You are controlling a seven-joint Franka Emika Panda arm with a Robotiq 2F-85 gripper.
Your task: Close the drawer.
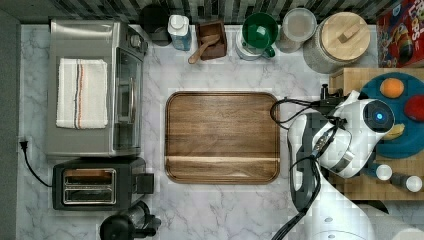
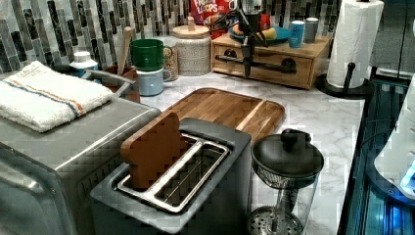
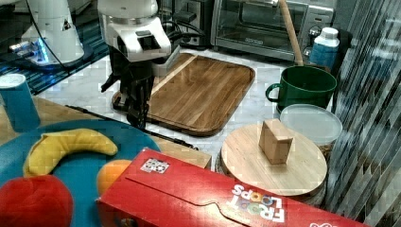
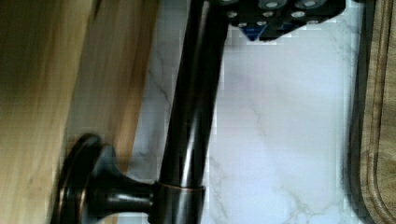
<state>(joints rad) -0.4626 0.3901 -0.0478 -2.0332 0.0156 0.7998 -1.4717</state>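
Where the bamboo block carries a blue plate, the drawer [image 2: 266,63] sits in its front, its face flush with the block; the gripper [image 2: 247,66] hangs at the dark bar handle [image 4: 191,116]; whether its fingers grip cannot be told.

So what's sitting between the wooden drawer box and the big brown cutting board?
Just bare marble counter separates the drawer from the cutting board; the left view shows the gripper hanging there by the drawer's handle.

1. You see a glossy, dark bronze metal bar handle [image 4: 191,116] on the matt light-wood drawer front [image 4: 42,93].
2. Your white marble-patterned desk [image 1: 220,210] looks smooth and polished.
3. The brown rounded-corner wooden cutting board [image 1: 222,136] shows grain with a satin sheen.
4. The striped white cloth towel [image 1: 81,93] lies on the brushed-metal toaster oven [image 1: 80,37].
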